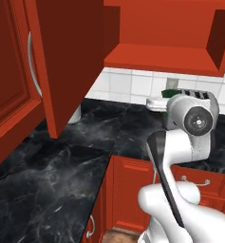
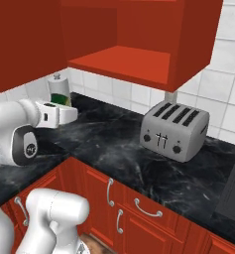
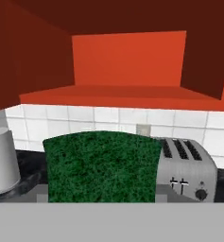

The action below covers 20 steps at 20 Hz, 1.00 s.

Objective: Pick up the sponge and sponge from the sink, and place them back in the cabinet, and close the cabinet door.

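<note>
Black marbled stone countertop [image 2: 114, 144] is seen running along a corner, backed by white wall tile [image 2: 228, 94]. Red base cupboards [image 2: 134, 208] with silver handles are set below it. The red wall cabinet [image 2: 139, 34] is mounted above the counter; its interior is exposed and the plain red shelf [image 2: 124, 62] is seen bare. The cabinet door [image 1: 61, 57] is swung open, standing out over the counter in the left base view. A grey four-slot toaster [image 2: 174, 128] is placed on the stone under the cabinet's right part, and a grey cylindrical canister [image 3: 2, 158] stands on the counter toward the left near the tile.

The gripper [image 2: 57, 113] is held above the counter, below shelf level, and is clamped on a sponge [image 3: 101, 165]; its dark green face is presented to the hand camera, in front of the toaster. A green sliver of it is visible at the gripper in both base views.
</note>
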Motion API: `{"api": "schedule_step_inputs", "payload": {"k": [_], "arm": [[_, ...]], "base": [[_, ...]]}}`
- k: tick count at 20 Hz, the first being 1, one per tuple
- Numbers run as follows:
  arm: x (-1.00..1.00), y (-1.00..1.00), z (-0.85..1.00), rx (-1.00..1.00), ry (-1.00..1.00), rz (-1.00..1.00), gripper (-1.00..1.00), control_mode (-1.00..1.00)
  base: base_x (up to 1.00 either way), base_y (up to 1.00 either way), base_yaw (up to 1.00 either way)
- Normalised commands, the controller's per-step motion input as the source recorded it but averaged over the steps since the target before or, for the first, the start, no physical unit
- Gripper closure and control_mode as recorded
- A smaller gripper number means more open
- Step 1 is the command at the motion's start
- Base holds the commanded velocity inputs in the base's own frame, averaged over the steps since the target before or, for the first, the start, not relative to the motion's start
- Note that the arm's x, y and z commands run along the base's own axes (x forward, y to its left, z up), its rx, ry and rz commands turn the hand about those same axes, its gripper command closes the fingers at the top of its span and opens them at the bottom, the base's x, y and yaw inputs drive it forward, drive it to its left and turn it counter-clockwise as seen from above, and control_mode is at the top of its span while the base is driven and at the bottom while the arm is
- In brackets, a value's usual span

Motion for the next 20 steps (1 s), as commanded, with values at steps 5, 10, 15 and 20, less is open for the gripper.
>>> {"api": "schedule_step_inputs", "payload": {"k": [5, 10, 15, 20], "arm": [[0.05, 0.00, 0.70, 0.00, 0.03, 0.00, 1.00, -1.00], [0.11, 0.00, 0.64, 0.00, 0.10, 0.00, 1.00, -1.00], [0.20, -0.05, 0.36, 0.00, 0.06, 0.00, 1.00, -1.00], [0.39, -0.09, 0.09, 0.00, 0.01, 0.00, 1.00, -1.00]], "base": [[0.00, 0.00, 0.00], [0.00, 0.00, 0.00], [0.00, 0.00, 0.00], [0.00, 0.00, 0.00]]}}
